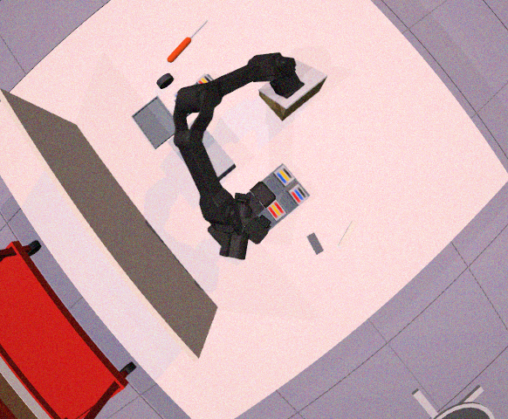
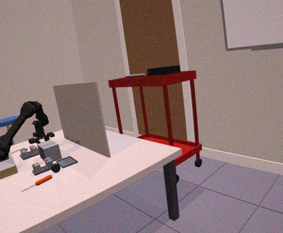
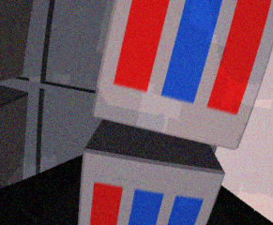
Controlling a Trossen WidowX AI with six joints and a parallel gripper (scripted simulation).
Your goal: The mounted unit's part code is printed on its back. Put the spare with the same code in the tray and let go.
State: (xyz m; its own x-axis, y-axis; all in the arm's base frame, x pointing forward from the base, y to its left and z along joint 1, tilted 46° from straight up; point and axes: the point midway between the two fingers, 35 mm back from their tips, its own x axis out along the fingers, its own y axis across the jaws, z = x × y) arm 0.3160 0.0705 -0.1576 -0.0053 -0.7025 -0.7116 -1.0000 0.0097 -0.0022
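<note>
The gripper (image 1: 263, 198) stood low over the block of spares (image 1: 285, 191) on the worktop (image 1: 381, 135), its fingers clamped on a spare there. The wrist view showed a red-blue-blue spare (image 3: 149, 213) nearest, a red-blue-red spare (image 3: 192, 37) behind it. The tray (image 1: 153, 121) lay well apart.

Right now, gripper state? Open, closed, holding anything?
Gripper: closed on a spare from the rack of spares, the one striped red, blue, blue; it has not been lifted out.

White table (image 1: 381, 135): screwdriver (image 1: 180, 48), tray (image 1: 154, 121), upright board (image 1: 110, 216).
</note>
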